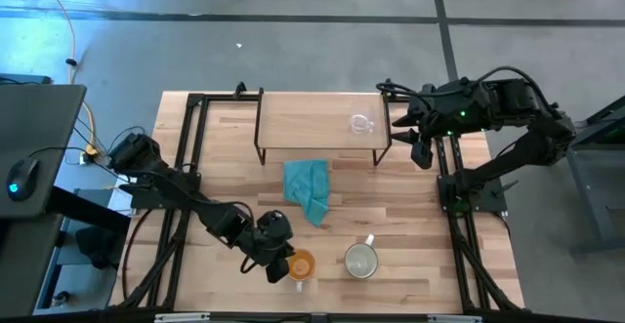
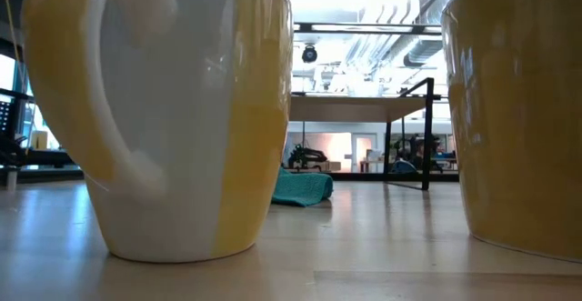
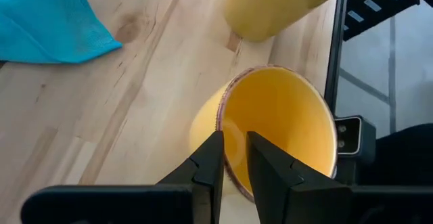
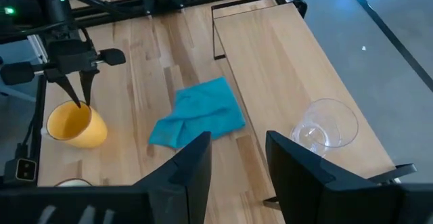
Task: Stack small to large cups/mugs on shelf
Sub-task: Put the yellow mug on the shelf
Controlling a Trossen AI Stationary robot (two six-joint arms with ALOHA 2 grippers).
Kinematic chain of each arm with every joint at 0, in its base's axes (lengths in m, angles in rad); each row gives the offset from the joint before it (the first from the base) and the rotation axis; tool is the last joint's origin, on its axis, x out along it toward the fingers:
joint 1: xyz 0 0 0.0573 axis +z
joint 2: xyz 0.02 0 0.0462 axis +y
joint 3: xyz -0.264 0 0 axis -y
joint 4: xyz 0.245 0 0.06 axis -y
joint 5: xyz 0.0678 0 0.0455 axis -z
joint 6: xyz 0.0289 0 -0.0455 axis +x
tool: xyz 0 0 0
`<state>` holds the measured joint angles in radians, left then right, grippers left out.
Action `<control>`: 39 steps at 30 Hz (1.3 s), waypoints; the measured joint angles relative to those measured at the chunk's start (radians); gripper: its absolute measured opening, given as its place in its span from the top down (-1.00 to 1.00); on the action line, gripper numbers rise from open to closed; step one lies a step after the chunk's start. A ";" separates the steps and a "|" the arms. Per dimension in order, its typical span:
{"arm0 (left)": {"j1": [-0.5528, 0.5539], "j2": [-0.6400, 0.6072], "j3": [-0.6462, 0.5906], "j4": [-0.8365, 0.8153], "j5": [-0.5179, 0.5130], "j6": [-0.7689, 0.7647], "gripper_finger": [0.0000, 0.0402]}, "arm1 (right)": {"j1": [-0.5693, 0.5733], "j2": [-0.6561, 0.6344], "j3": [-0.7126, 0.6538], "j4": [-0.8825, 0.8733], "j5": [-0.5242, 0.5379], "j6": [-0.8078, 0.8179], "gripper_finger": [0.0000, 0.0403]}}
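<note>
In the low view both mugs overran the frame: the handled mug [image 2: 173, 110] lost its rim at twelve o'clock, and the other mug [image 2: 518, 110] was cut at three o'clock. From my left wrist, the orange mug [image 3: 277, 132] had its base hidden behind my left gripper [image 3: 232, 158]. From my right wrist, the pale mug [image 4: 67, 182] showed only a sliver at the lower left.

One camera looks straight down on the whole tabletop [image 1: 234, 138]. One sits low, very close to two mugs. Both wrist cameras see the orange mug [image 3: 277, 126].
</note>
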<state>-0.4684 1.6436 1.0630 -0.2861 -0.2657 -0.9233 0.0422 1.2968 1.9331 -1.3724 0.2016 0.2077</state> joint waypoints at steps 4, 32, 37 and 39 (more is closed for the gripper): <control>-0.001 0.000 0.000 -0.007 0.002 0.010 0.73 | 0.000 0.000 0.000 0.000 0.000 -0.007 0.34; 0.000 0.010 0.001 0.000 0.031 0.003 0.73 | 0.000 0.000 0.000 0.000 -0.008 -0.018 0.34; -0.001 0.017 0.001 -0.001 0.052 0.006 0.73 | 0.000 0.000 0.000 0.000 -0.008 -0.026 0.34; -0.001 0.018 0.000 -0.002 0.050 0.006 0.73 | 0.000 0.000 0.000 0.000 -0.008 -0.026 0.34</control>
<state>-0.4694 1.6612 1.0634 -0.2884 -0.2161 -0.9169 0.0422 1.2968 1.9331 -1.3724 0.1936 0.1818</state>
